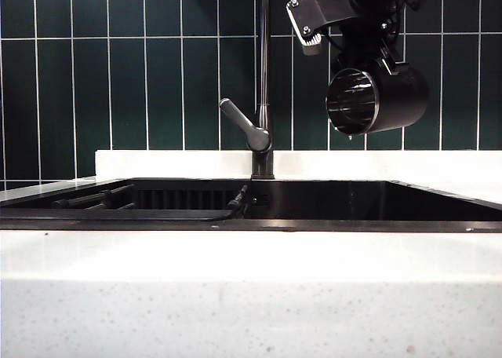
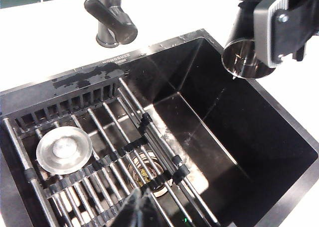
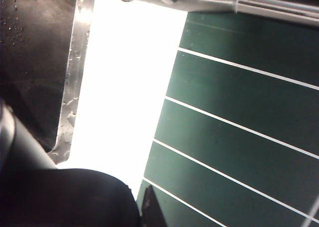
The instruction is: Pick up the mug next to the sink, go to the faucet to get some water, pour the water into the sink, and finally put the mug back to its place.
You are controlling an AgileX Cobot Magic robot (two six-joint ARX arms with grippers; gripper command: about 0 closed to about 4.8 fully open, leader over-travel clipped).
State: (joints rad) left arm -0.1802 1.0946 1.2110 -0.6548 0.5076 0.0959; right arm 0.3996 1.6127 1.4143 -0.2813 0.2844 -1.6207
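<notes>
The black mug (image 1: 376, 99) hangs on its side high at the right of the exterior view, steel mouth turned toward the faucet (image 1: 264, 75). My right gripper (image 1: 375, 53) is shut on it from above. In the left wrist view the mug (image 2: 244, 53) hovers over the far corner of the sink (image 2: 234, 137), and a drop of water (image 2: 233, 77) hangs at its lower rim. My left gripper (image 2: 139, 209) is shut and empty above the slatted rack (image 2: 109, 137). The right wrist view shows the mug (image 3: 65, 197) dark against my right gripper (image 3: 124, 212).
The grey lever (image 1: 245, 125) slants left from the faucet's base (image 2: 107, 35). A round steel drain cover (image 2: 64, 150) lies on the rack, and a drain (image 2: 147, 174) shows below the bars. White counter (image 1: 251, 295) surrounds the sink (image 1: 353, 201); green tiles (image 1: 141, 75) stand behind.
</notes>
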